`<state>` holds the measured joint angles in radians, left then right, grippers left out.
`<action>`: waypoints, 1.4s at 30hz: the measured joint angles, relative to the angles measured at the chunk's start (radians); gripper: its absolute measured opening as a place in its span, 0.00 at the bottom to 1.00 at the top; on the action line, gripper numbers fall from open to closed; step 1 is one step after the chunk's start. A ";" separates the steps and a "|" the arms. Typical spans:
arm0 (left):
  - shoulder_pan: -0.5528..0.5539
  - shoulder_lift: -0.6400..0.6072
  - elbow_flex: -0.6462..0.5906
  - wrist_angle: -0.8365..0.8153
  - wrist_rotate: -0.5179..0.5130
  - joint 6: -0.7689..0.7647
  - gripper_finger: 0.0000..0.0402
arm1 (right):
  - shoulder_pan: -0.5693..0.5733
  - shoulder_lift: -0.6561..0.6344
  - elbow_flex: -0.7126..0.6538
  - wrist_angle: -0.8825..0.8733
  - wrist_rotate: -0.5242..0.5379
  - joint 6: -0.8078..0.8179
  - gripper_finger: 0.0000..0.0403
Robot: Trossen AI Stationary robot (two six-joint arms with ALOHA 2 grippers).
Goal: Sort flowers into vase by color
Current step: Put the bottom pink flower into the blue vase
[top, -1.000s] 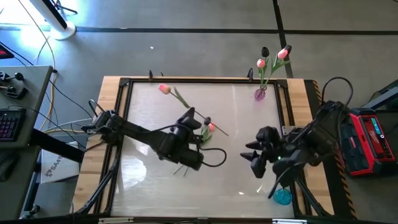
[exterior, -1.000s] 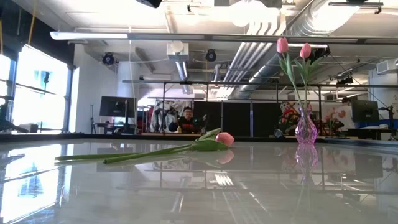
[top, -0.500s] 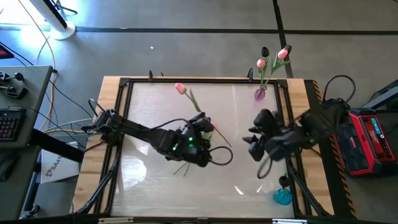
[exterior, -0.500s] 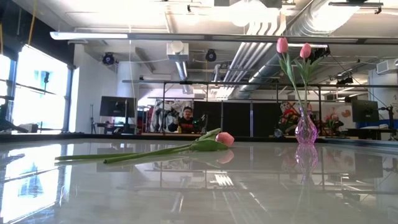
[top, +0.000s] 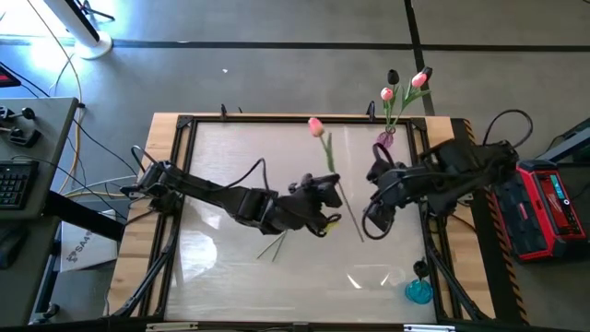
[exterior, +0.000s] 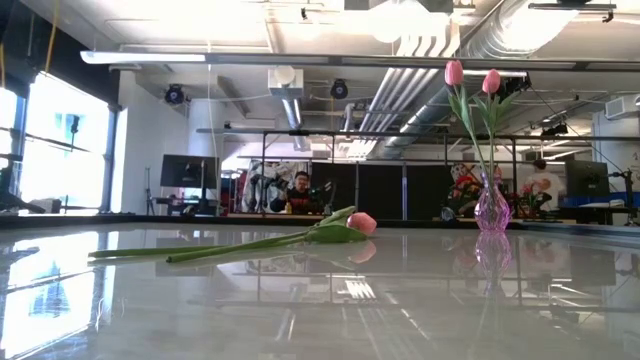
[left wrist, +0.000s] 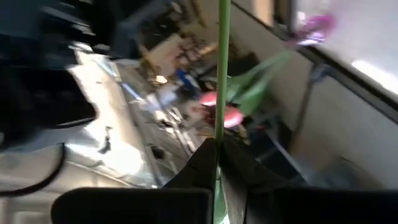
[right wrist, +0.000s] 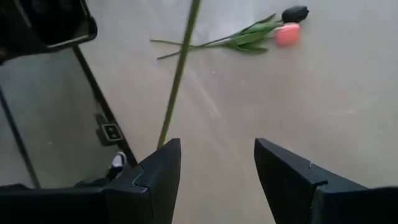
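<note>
Pinching thin green tulip stem (top: 328,159), left gripper (top: 330,191), glossy table (top: 221,267)

1. Table top (top: 240,267): smooth, glossy pale sheet that mirrors the ceiling lights; its border (top: 164,124) is light, matt wood.
2. Purple vase (exterior: 491,212): clear, shiny glass or plastic; which one cannot be told.
3. Blue vase (top: 418,291): translucent and glossy.
4. Tulips (exterior: 345,225): matt, cloth-like pink head, smooth green plastic-looking stem.
5. Right gripper (right wrist: 214,171): fingers (right wrist: 285,177) of matt black plastic.
6. Floor (top: 277,78): dull grey, smooth.
</note>
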<state>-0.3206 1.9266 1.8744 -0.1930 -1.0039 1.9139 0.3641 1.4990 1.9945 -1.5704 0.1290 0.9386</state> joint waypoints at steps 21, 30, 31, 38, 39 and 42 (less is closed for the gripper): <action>0.049 0.000 0.000 0.465 0.509 0.362 0.00 | 0.147 -0.168 0.000 0.317 0.174 0.030 0.48; 0.079 -0.001 0.000 0.491 0.636 0.403 0.00 | 0.126 -0.150 0.000 0.360 0.189 0.021 0.47; 0.080 -0.001 0.000 0.493 0.639 0.403 0.00 | 0.126 -0.150 0.000 0.368 0.189 0.021 0.47; 0.092 0.000 0.000 0.507 0.676 0.403 0.00 | 0.127 -0.142 0.000 0.371 0.184 0.003 0.34; 0.092 -0.001 0.000 0.508 0.678 0.403 0.00 | 0.127 -0.141 0.000 0.371 0.186 0.003 0.32; 0.092 0.000 0.000 0.506 0.678 0.403 0.00 | 0.127 -0.137 0.000 0.371 0.193 0.002 0.28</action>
<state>-0.2283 1.9263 1.8744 0.3126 -0.3264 2.3165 0.4908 1.3619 1.9942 -1.1992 0.3222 0.9409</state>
